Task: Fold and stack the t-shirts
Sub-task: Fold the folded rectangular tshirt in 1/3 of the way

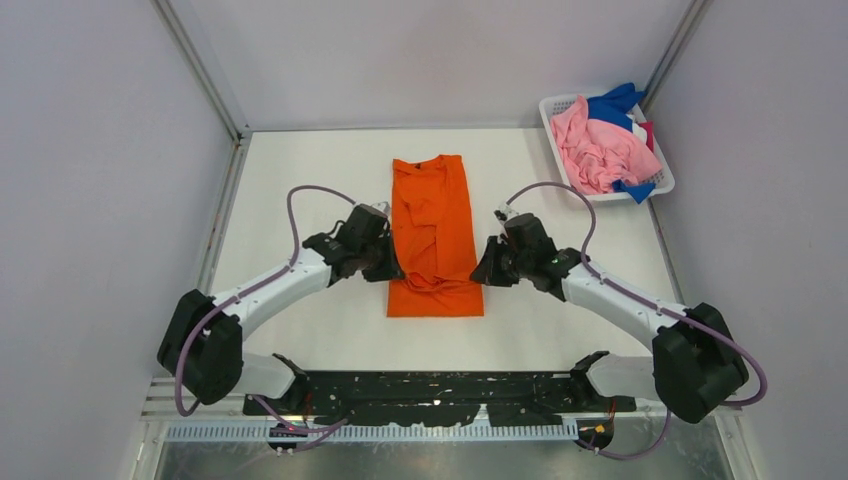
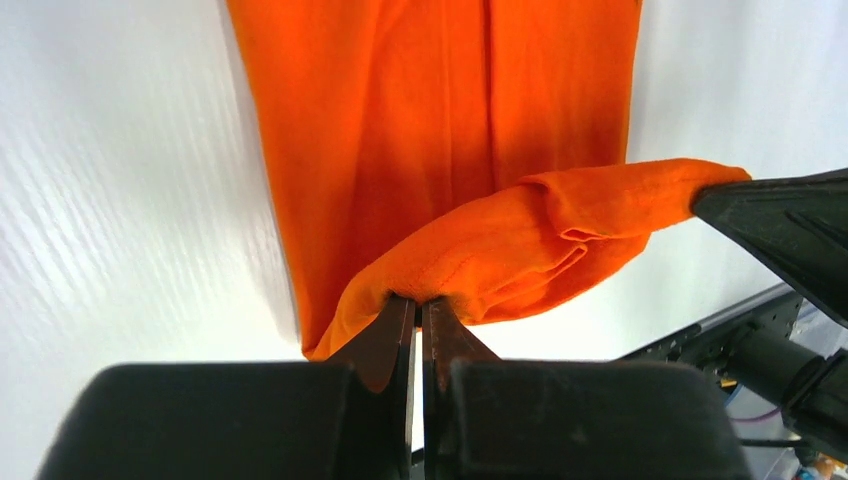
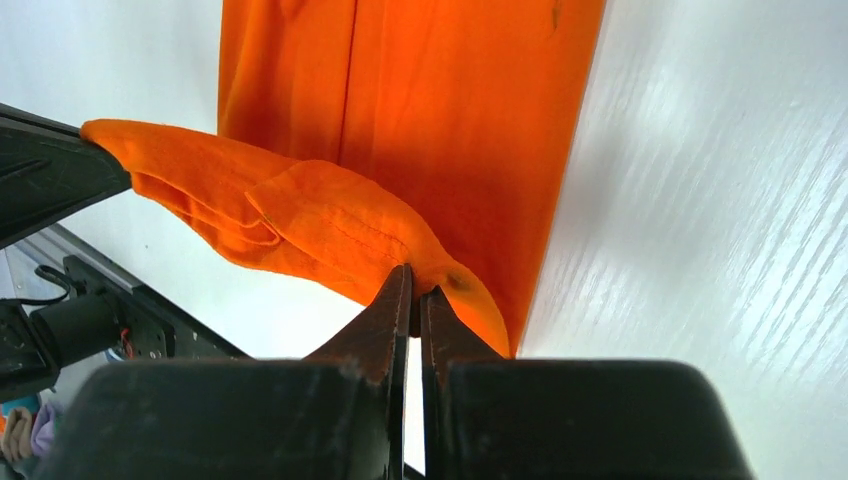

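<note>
While the orange t-shirt (image 1: 432, 200) is lying as a narrow strip on the table (image 1: 300, 180), its near part is being pinched at both edges by the clenched jaws of the left gripper (image 2: 420, 305) and right gripper (image 3: 413, 290), and is being held raised, presumably for a square crosswise fold.

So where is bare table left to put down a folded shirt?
Free: the wide patch between the orange t-shirt and the left wall; a smaller one between it and the basket, far right. Crowded: the middle, where the left gripper and right gripper pinch the shirt's near hem.
</note>
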Motion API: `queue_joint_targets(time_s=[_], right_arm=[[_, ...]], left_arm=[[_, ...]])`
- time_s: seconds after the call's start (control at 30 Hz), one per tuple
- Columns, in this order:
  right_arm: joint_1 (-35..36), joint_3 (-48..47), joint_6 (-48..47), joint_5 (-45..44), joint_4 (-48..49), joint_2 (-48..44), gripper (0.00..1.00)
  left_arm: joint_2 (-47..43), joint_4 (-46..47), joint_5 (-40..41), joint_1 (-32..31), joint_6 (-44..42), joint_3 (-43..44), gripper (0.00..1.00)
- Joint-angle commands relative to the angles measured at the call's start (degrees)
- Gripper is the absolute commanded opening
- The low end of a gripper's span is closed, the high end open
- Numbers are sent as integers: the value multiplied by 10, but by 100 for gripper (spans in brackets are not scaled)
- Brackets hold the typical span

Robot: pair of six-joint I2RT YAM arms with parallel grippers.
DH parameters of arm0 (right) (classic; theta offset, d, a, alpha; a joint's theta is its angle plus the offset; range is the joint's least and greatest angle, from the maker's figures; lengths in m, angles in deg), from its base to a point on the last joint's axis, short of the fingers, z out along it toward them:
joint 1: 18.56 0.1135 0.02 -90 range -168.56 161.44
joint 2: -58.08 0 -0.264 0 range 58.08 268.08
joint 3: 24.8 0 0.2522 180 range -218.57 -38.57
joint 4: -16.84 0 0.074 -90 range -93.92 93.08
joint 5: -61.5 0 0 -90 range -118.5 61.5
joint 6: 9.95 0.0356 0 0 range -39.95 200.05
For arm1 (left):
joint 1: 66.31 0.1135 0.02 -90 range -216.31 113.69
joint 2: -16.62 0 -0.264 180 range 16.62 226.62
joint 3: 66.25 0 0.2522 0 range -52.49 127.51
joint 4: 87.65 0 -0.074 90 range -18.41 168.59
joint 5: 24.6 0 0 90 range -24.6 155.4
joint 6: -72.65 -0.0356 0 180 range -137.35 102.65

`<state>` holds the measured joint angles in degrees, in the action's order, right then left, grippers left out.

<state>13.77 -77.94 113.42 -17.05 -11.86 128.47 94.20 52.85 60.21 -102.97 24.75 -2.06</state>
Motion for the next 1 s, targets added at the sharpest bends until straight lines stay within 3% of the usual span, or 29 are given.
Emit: queue_joint_targets(time_s=[0.0,0.43,0.97], right_arm=[[-27,-48,-23,22,35,27,5],[-88,-153,-42,59,49,156,5],[-125,-213,-37,84,71,255,5]], left_arm=[[29,-8,-7,34,-38,50,0],[149,-27,-39,99,-83,158,0],[262,-34,-74,130,-100,242,0]])
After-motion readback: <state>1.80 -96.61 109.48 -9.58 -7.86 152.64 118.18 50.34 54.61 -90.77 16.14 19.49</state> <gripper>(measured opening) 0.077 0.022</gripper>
